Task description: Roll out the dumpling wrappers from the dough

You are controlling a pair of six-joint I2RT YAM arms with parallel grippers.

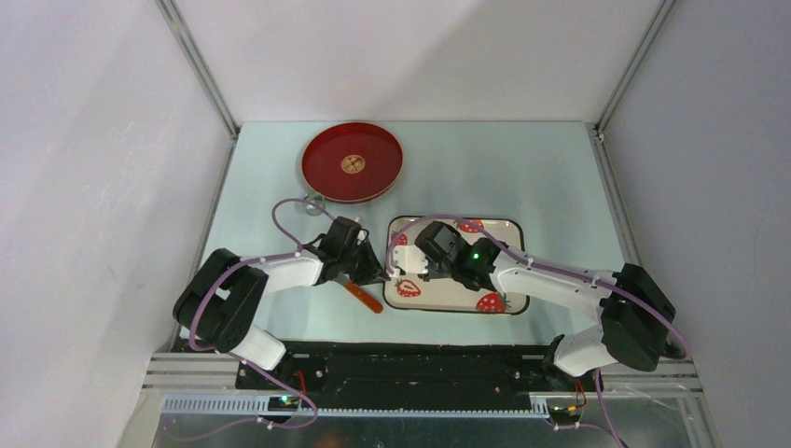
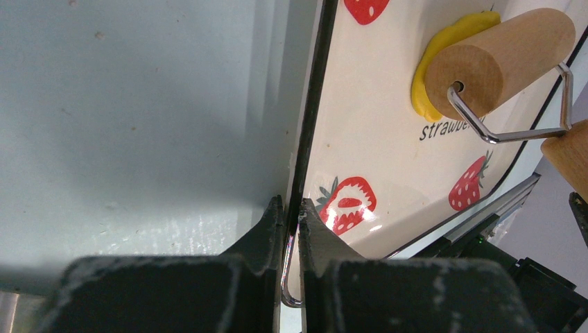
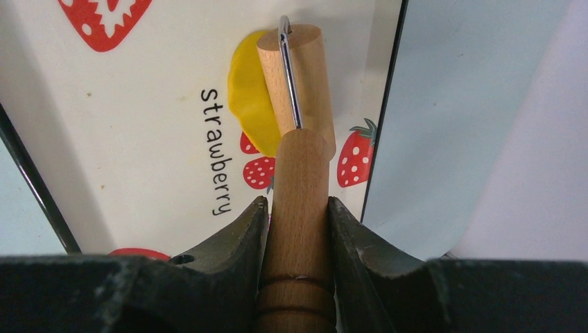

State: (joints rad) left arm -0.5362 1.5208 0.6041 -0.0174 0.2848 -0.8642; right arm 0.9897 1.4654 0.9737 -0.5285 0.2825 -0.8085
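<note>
**Top view:** A pale blue-green table (image 1: pixel 522 177) sits inside white walls with metal framing. A red round plate (image 1: pixel 322 177) lies at upper centre and a strawberry-printed tray (image 1: pixel 448 299) sits mid-frame. The left gripper (image 1: pixel 381 273) is at the tray's left edge. The right gripper (image 1: pixel 417 268) hangs over the tray just beside it. The arms hide the dough from this camera.

**Left wrist view:** The left gripper (image 2: pixel 291 208), at bottom centre, has its jaws nearly together, nipping the tray's (image 2: pixel 374 159) black rim. Bare table (image 2: pixel 152 118) fills the left half. At upper right, the dough (image 2: pixel 430 59) shows as a bright yellow, smooth-edged flattened patch on the tray. It peeks out from under the end of a tan wooden roller (image 2: pixel 509 52).

**Right wrist view:** The right gripper (image 3: pixel 297 205), at bottom centre, pinches the roller's (image 3: pixel 315 76) wooden handle between its dark fingers. The roller's cylinder lies across the dough (image 3: pixel 246 97) at top centre. The dough is glossy and rounded and spreads leftward beside the printed word "strawberry".
</note>
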